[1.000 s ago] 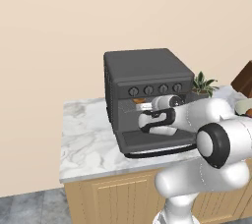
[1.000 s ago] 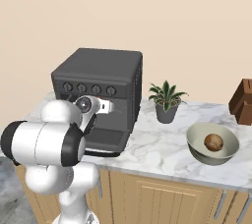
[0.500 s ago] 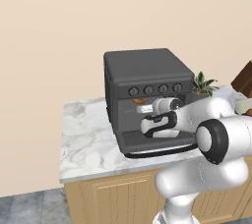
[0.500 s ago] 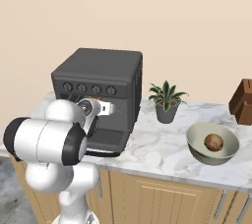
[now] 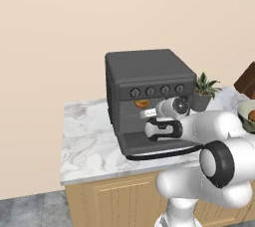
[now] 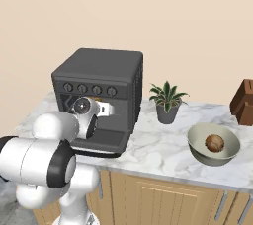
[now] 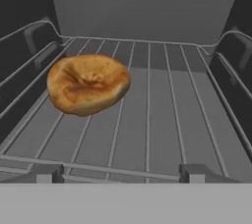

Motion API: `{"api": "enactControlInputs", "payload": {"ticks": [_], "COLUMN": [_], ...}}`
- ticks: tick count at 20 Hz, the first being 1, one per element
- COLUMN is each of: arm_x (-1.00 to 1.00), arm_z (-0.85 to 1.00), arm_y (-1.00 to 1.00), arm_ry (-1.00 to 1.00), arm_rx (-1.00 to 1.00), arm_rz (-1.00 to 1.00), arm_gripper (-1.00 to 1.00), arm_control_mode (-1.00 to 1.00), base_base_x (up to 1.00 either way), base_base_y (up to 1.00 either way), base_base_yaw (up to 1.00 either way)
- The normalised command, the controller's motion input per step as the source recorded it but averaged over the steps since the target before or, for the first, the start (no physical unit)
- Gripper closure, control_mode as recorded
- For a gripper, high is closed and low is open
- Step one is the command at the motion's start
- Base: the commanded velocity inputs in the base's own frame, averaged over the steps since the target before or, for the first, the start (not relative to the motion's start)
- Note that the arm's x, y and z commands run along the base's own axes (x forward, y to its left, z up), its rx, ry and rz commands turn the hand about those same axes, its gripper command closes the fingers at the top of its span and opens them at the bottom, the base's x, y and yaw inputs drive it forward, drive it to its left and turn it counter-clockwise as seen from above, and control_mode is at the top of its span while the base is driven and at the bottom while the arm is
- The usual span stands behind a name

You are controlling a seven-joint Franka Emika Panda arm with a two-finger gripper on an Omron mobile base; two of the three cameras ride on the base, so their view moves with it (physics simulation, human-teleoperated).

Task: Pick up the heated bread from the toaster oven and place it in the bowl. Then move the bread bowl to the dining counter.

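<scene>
One bun, my target: the heated bread (image 7: pixel 87 89) lies left of centre on the wire rack (image 7: pixel 147 120) inside the toaster oven (image 5: pixel 149 96), its door dropped open. I have eased the gripper (image 7: pixel 118 173) back a little over the last second, its jaws narrowing slightly yet still spread and grasping nothing. I judge the pick imminent. Bare rack lies rightward, side rails close. Further right on the counter sits the bowl (image 6: pixel 197 152), already holding a brown lump (image 6: pixel 214 143).
</scene>
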Motion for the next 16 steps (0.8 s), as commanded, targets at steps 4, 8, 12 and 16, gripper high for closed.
{"api": "enactControlInputs", "payload": {"ticks": [4,8,12,16], "arm_x": [-0.41,-0.48,-0.57,-0.61], "arm_z": [-0.1,-0.14,-0.18,-0.23], "arm_y": [0.0,0.0,-0.02,-0.03], "arm_ry": [0.18,0.19,0.19,0.19], "arm_rx": [-0.05,-0.05,-0.05,-0.06], "arm_rz": [0.0,0.0,0.0,0.0], "arm_gripper": [-1.0,-1.0,-1.0,-1.0], "arm_control_mode": [-1.0,-1.0,-1.0,-1.0], "base_base_x": [0.0,0.0,0.0,0.0], "base_base_y": [0.0,0.0,0.0,0.0], "base_base_yaw": [0.0,0.0,0.0,0.0]}}
